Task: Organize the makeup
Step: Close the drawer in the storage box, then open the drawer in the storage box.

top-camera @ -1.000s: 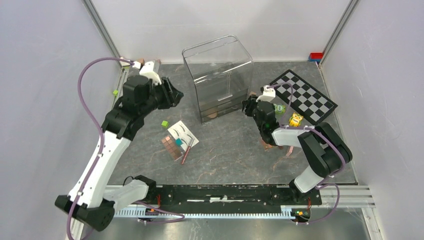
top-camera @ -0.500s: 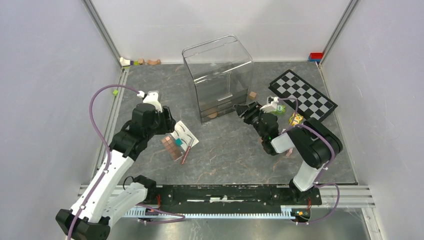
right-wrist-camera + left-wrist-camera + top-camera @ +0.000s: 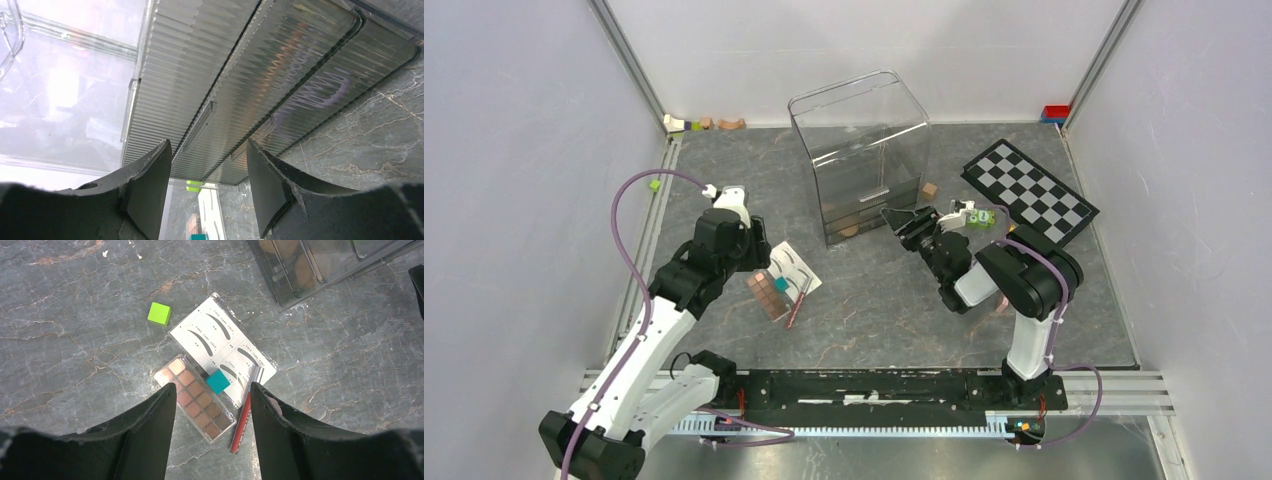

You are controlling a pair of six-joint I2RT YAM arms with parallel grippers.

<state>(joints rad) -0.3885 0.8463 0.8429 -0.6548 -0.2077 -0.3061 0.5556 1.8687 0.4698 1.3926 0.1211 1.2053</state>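
Makeup [image 3: 790,266] status: partly organized, by estimate. Judged done: rounded brown and peach items visible inside the drawers [image 3: 295,270] low in the clear organizer [image 3: 864,150] at the back of the bench [image 3: 874,320]. Judged left: a loose cluster on the bench, left of the organizer and apart from it:
- white eyebrow card [image 3: 215,335]
- brown eyeshadow palette [image 3: 195,397], just beside the card
- red pencil [image 3: 242,420], one end across the card's corner

Disregard the teal cube [image 3: 217,382] at the card's edge beside the palette, and the green cube [image 3: 159,313] near the card; not makeup.

Left fingers [image 3: 213,391]: parted to a moderate gap, holding nothing, poised above the cluster, with palette and teal cube between the tips in the wrist view. Right fingers [image 3: 207,145]: parted likewise, holding nothing, pointed at the ribbed fronts of the drawers, not touching them as far as visible.

View differences:
- Top view only: both arms together, the organizer's tall upper chamber, checkerboard [image 3: 1029,192] at right.
- Clearer in left wrist view: brow shapes printed on the card, individual palette pans, the pencil's overlap.
- Right wrist view only: drawer handles and ribbing close up; contents blurred by the ribbing, not identifiable.

Possible further items under the right arm; too hidden to name.
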